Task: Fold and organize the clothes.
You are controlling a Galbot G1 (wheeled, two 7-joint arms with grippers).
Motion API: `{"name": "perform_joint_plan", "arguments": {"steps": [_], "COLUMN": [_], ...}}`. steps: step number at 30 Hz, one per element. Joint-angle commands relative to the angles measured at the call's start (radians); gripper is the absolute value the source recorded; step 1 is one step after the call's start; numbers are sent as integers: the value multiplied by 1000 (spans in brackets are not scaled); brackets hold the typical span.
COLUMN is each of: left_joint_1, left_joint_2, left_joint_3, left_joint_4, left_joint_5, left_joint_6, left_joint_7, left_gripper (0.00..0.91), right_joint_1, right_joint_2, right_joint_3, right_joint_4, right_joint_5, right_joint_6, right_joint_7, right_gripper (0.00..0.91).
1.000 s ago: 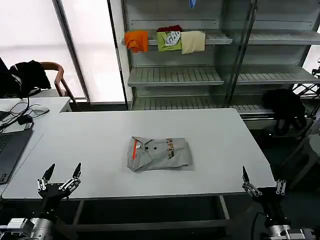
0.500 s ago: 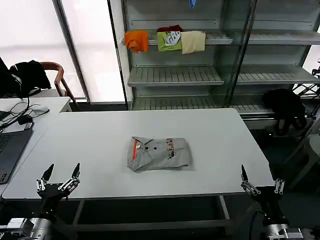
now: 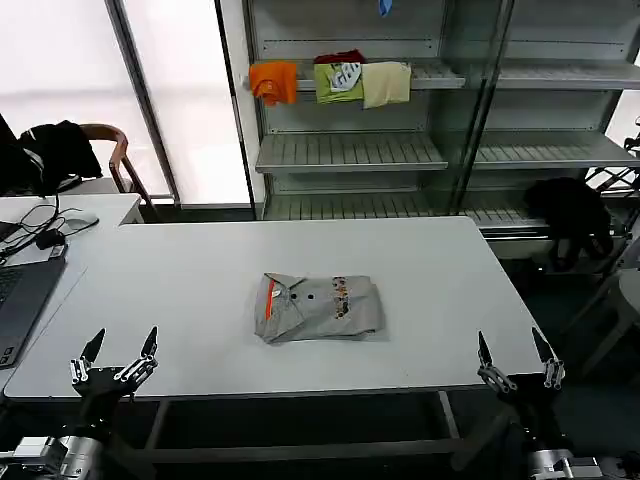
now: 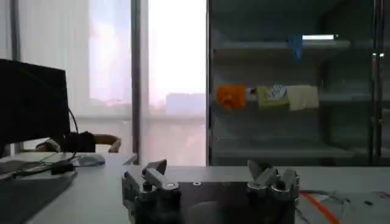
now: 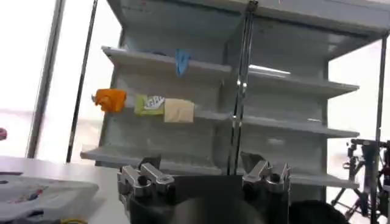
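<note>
Sitting folded near the middle of the white worktop [image 3: 150, 270]: one light grey shirt [image 3: 318, 307], orange stripe and buttons toward its left end, small multicoloured print near the centre. Nothing is touching it.

Left gripper [image 3: 118, 349] is hovering at the worktop's near-left edge, fingers spread wide, holding nothing, well apart from the shirt. In the left wrist view the left gripper [image 4: 210, 173] is showing both fingers apart with the worktop stretching beyond.

Right gripper [image 3: 514, 352] is hanging just off the near-right corner of the worktop, fingers also spread wide, gripping nothing. In the right wrist view the right gripper [image 5: 204, 173] is open too, with a bit of the shirt [image 5: 36, 198] lying on the worktop at that frame's edge.

Behind the worktop a metal shelf unit [image 3: 350, 150] is carrying small orange, green and cream folded pieces [image 3: 330, 82] on an upper shelf.
</note>
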Motion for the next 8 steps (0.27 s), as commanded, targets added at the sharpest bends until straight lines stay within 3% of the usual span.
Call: {"name": "perform_joint_plan", "arguments": {"steps": [1,8], "left_joint_1": [-1,-13], "left_joint_2": [-1,4], "left_joint_3": [1,8], "left_joint_4": [9,25], "left_joint_5": [11,27], "left_joint_6": [-10,-18], "left_joint_7": [0,0], "left_gripper": [907,907], "right_joint_1": [1,-13], "right_joint_2": [5,8], "right_joint_3": [-2,6], "right_joint_4": [-2,0], "right_joint_5": [-2,-1], "right_joint_6": [4,5], "right_joint_7": [-11,-14], "right_gripper": [907,907]}}
